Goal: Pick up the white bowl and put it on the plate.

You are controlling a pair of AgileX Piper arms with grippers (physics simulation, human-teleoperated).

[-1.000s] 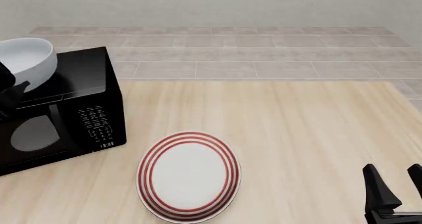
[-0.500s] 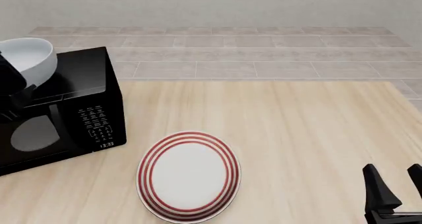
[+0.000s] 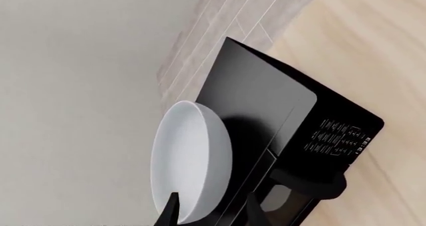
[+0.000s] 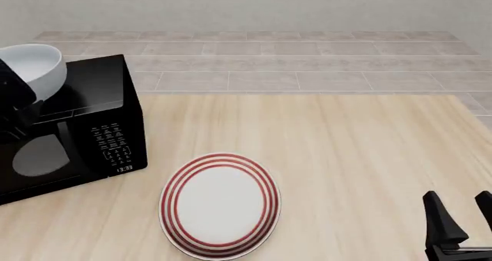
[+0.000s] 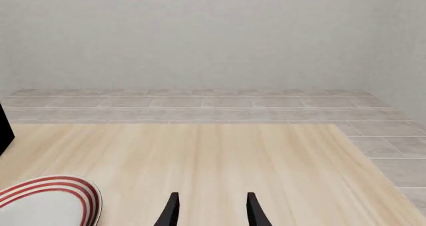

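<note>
My left gripper (image 4: pixel 22 102) reaches in at the far left edge, at the bowl (image 4: pixel 32 70) on top of the microwave (image 4: pixel 77 128) (its fingers are hard to make out against the black). The plate (image 4: pixel 220 204) lies near the table's (image 4: pixel 346 157) front edge. My right gripper (image 4: pixel 464 215) hangs low at the right, jaws apart, holding nothing.

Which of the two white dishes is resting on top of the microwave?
The plain white bowl, on the black microwave. The red-ringed plate lies flat on the table.
</note>
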